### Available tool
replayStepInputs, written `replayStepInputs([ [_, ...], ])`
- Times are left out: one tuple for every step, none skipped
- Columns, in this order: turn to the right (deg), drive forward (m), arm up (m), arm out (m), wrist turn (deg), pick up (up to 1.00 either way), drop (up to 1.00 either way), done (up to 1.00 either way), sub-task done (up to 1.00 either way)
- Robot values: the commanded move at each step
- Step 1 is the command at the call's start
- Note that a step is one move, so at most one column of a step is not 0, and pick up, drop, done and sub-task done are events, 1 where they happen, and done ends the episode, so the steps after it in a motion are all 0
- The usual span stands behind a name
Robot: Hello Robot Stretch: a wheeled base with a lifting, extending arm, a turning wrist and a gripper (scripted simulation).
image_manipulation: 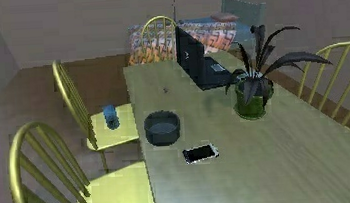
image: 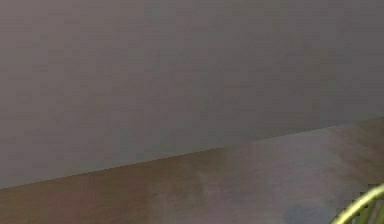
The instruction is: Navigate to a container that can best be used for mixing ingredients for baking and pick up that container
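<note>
Two views beside a table (image_manipulation: 286, 164) with a dark bowl (image_manipulation: 162, 127)
Forward view: a grey wall (image: 150, 70) over brown floor (image: 230, 185), a yellow chair's curve (image: 362, 207) at the bottom right corner. Arm side view: the bowl stands on the table near its left edge, just beside a phone (image_manipulation: 199, 152); the gripper's state I cannot tell

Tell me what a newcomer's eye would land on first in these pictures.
In the arm side view, a long pale table stands out, with a leafy potted plant and an open dark laptop toward its far end. Nearer, a dark round bowl sits by the table's left edge with a phone beside it. Yellow chairs ring the table, and one seat carries a small blue cup.
</note>
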Motion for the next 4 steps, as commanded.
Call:
replayStepInputs([
  [0.0, 0.0, 0.34, 0.0, 0.0, 0.0, 0.0, 0.0, 0.0],
  [0.0, 0.0, 0.0, 0.36, 0.0, 0.0, 0.0, 0.0, 0.0],
  [0.0, 0.0, 0.0, 0.0, 45.0, 0.0, 0.0, 0.0, 0.0],
  [0.0, 0.0, 0.0, 0.0, 45.0, 0.0, 0.0, 0.0, 0.0],
])
